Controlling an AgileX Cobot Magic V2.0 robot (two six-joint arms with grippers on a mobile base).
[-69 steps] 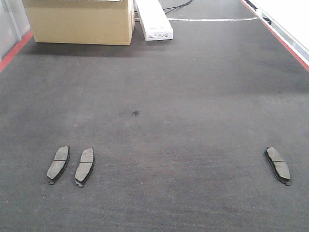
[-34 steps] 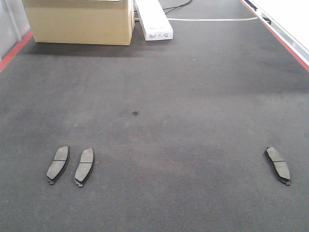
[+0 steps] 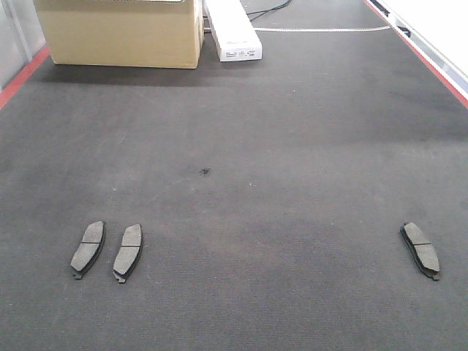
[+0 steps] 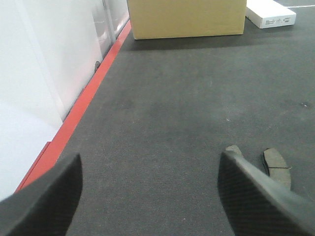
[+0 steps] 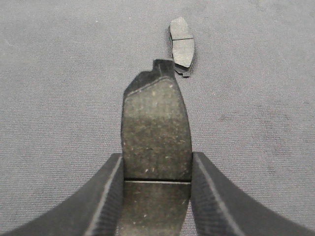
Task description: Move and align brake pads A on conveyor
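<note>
Nothing has shifted: your right pincer (image 5: 156, 196) still grips a flat dark-grey brake pad (image 5: 156, 132); left pincer (image 4: 147, 196) gapes empty.

Tan cardboard box (image 3: 121, 33) at far left, white carton (image 3: 234, 29) just beside it on the right (label on its near end). Black cable (image 3: 267, 10) behind; white wall panel (image 4: 44, 73) left.

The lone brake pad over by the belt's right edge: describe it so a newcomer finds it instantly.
Start on the dark conveyor, follow its red right edge strip toward the near end. There lies one brake pad alone, flat, leaning top-left. Unlike the left pair, it has no neighbour.
</note>
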